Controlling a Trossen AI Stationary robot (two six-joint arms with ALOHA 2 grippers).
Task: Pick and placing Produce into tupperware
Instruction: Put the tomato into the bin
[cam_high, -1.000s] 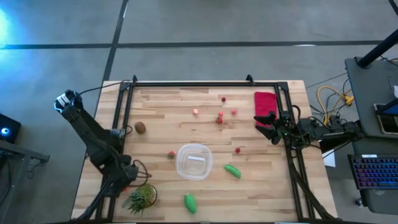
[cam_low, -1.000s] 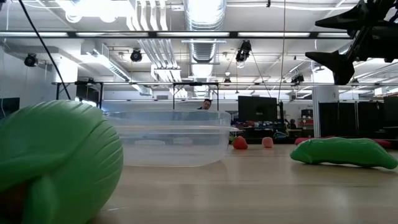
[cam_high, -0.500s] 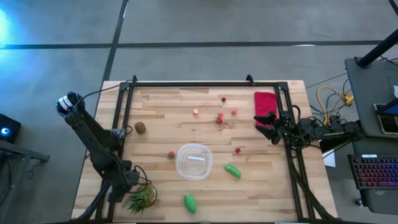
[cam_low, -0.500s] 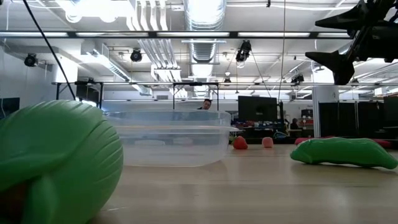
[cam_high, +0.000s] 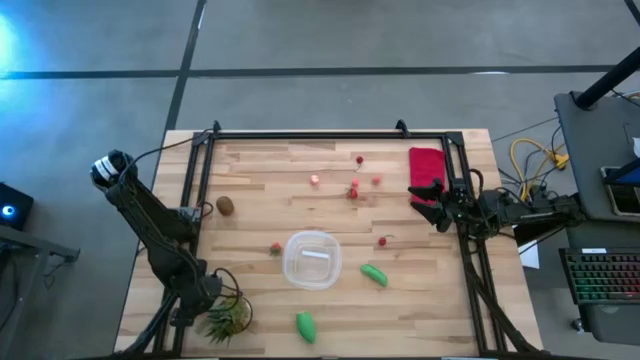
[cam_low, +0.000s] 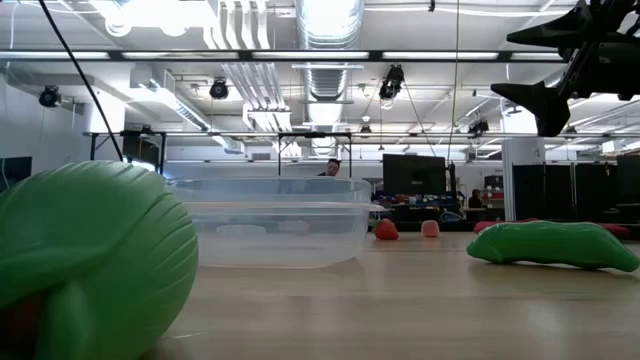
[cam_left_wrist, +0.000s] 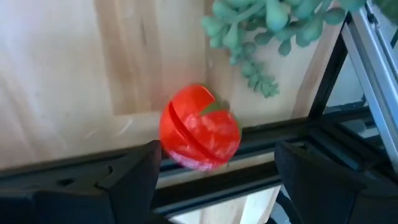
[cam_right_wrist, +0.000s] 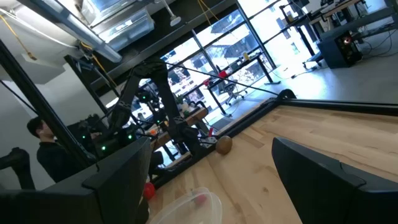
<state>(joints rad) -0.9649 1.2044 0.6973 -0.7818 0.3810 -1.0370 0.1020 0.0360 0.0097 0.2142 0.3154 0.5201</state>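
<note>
The red tomato (cam_left_wrist: 200, 127) lies on the wood at the table's near left corner, beside the black frame rail, by the fingertips of my open left gripper (cam_left_wrist: 216, 155) (cam_high: 195, 300). My open right gripper (cam_high: 428, 197) (cam_right_wrist: 217, 186) hangs high over the red cloth (cam_high: 427, 165) at the right edge. The clear tupperware (cam_high: 312, 259) (cam_low: 275, 220) stands mid-table. Two green pieces (cam_high: 374, 274) (cam_high: 306, 326), a brown piece (cam_high: 226, 205) and small red berries (cam_high: 353, 190) (cam_high: 382, 241) lie on the wood. My left gripper nears the tomato with open fingers, coming from above. One finger is very near the tomato, and I cannot tell whether it touches. The tomato rests on the table.
The spiky potted plant (cam_high: 228, 318) (cam_left_wrist: 273, 25) stands right beside my left gripper, close to the tomato. The black frame rail (cam_left_wrist: 261, 168) runs along the left edge under the fingers. Open wood lies between the tupperware and the left edge.
My left arm has moved a little toward the table's near edge, bringing its gripper closer to the plant. The right arm and the produce have kept still.
</note>
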